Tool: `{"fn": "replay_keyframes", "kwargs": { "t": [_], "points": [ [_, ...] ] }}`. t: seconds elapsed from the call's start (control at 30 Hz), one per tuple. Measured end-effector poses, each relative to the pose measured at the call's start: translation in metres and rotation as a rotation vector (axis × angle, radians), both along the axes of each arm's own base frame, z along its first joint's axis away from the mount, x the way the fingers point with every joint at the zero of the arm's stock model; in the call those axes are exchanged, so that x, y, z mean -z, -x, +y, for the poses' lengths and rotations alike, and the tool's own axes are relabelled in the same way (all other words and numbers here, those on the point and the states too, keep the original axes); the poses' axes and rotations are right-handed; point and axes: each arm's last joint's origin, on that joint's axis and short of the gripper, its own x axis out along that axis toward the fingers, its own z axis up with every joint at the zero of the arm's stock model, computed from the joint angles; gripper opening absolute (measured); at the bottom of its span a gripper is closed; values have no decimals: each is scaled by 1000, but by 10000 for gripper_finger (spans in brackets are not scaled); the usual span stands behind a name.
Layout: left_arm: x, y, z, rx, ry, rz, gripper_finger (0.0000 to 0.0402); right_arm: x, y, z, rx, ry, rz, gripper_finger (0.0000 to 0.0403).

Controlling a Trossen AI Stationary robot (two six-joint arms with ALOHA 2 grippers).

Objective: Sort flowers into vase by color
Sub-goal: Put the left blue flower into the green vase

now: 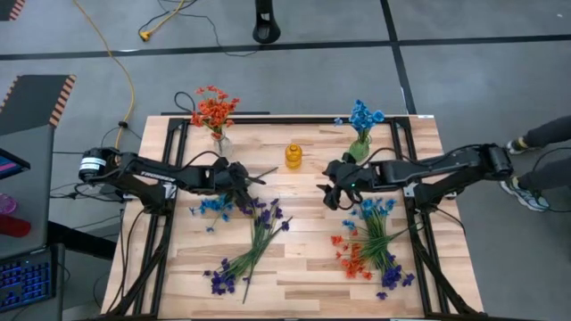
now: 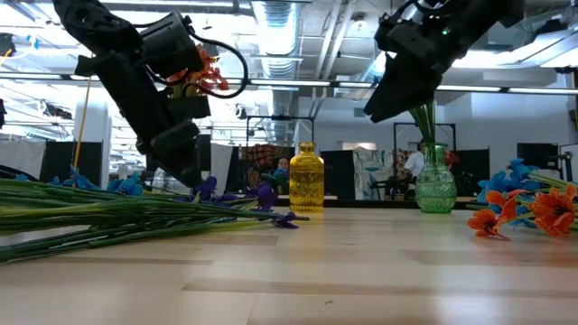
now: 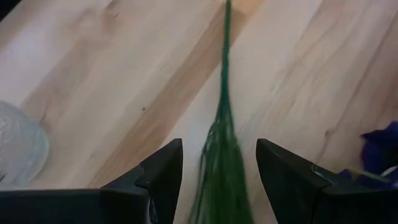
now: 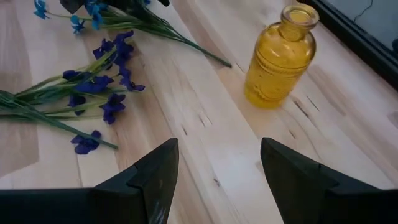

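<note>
Table [image 1: 303,267], light wood slats, black frame.

Near edge: purple flowers [image 1: 254,245] lying loose, green stems fanned toward the left arm, blossoms at both ends of the bundle. Beside them, right of centre, a mixed heap of blue, orange-red and purple flowers [image 1: 370,245], also lying flat.

Middle: left claw [image 3: 217,171], low over the table by the purple stems, fingers apart with a bunch of green stems [image 3: 221,149] running between them; whether they touch it cannot be told. A few blue sprigs [image 1: 214,207] lie just beside this arm. Right claw [image 4: 214,168], raised above bare wood, fingers spread wide and holding nothing.

Far side: yellow bottle vase [image 1: 293,155], centre, no flowers in it. Clear vase [image 1: 219,143] at left with orange-red flowers [image 1: 214,107]. Green vase [image 1: 359,148] at right with blue flowers [image 1: 364,116].
</note>
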Motion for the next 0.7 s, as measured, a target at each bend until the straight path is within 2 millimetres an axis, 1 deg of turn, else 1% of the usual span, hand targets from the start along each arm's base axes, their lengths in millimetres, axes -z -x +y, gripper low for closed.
{"fn": "replay_keyframes", "kwargs": {
  "t": [0.23,0.43,0.57,0.7],
  "points": [
    [3,3,1,10,31,27,192,15,-9,0,0,1,50,256],
    [17,15,-1,-19,53,55,192,24,-16,1,-1,1,67,256],
    [21,19,-1,-36,66,64,192,27,-20,1,-1,1,65,256],
    [21,18,-2,1,73,74,192,26,-21,0,0,2,44,256]
  ]
}}
